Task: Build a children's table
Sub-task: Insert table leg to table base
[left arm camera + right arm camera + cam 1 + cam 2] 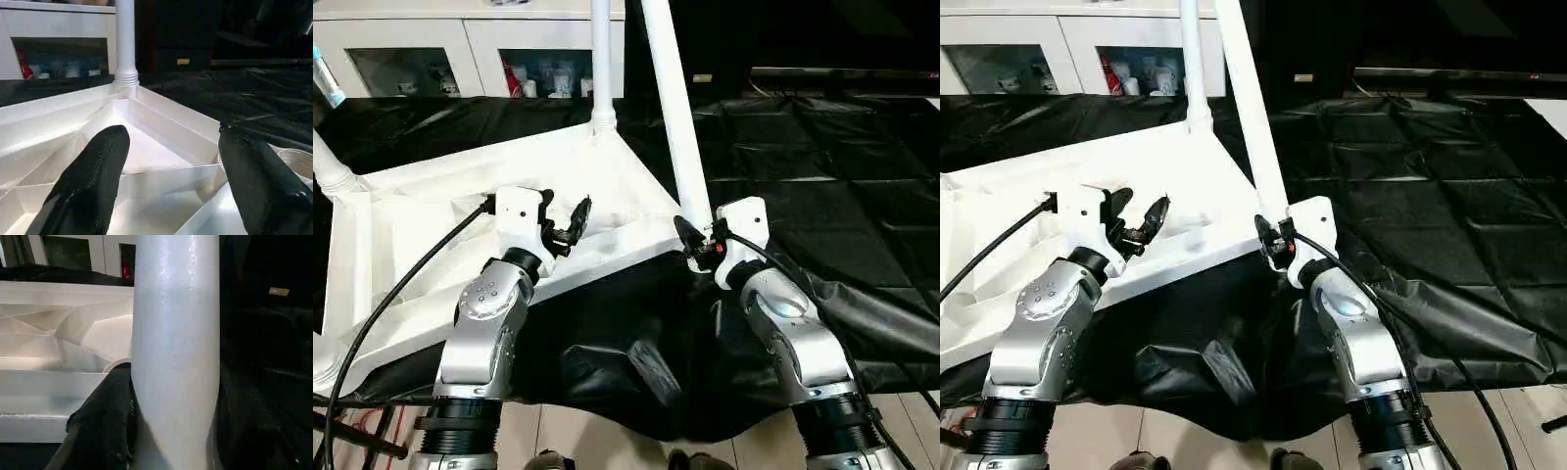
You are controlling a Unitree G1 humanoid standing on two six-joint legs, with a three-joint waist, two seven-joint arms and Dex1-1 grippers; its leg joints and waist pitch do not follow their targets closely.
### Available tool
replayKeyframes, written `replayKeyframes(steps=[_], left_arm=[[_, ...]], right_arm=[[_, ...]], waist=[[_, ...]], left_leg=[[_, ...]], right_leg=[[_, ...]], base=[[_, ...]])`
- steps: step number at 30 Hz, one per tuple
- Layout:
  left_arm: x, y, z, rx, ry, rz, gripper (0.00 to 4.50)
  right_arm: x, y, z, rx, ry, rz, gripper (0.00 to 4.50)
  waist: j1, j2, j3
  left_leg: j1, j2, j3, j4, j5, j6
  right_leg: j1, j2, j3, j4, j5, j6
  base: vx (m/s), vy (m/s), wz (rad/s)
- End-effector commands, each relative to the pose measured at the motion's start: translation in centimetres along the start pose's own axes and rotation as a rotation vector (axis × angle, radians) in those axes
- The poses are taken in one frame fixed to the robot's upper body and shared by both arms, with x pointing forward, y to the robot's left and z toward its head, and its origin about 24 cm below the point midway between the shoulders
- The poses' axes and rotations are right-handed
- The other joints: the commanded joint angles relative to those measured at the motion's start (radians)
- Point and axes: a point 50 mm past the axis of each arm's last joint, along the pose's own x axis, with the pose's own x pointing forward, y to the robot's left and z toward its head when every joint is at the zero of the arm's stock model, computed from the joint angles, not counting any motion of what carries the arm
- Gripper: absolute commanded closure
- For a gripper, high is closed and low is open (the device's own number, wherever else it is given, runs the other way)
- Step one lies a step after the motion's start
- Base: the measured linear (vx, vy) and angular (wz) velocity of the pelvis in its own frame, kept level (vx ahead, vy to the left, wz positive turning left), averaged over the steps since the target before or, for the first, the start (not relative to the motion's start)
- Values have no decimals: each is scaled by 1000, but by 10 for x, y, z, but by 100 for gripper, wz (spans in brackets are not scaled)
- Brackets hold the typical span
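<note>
Gripping a leg (680, 137), the right tool (702, 245); left tool (570, 223) gapes empty over the tabletop (421, 215).

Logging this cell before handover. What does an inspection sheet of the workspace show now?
Surface: black sheet, wrinkled, hanging over the near edge.
Job's things: table top upside down; far corner leg upright in its socket; near leg leaning at the near corner.
Clutter: a blue-capped bottle at the far left edge.
Grippers: left gripper open above the ribbed underside; right gripper shut on the near leg.
Cables: black cables along both forearms.
Surroundings: white cabinets behind.
</note>
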Motion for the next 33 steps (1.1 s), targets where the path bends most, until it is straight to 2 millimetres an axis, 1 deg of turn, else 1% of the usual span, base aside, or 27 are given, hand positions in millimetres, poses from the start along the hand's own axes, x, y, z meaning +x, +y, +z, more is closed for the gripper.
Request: replayKeyframes(steps=[1,33], left_arm=[[1,-2,4,10,-10,-5,114],[1,-2,4,10,-10,-5,114]], right_arm=[[0,-1,3,-2,-17,-1,263],[0,-1,3,-2,-17,-1,263]], waist=[[1,0,-96],[1,1,-95]], left_leg=[[11,10,-7,-59,-210,44],[11,11,-7,-60,-209,44]], right_leg=[[67,-34,42,-71,-289,-122],[67,-34,42,-70,-286,-124]], base=[[0,0,0],[0,0,0]])
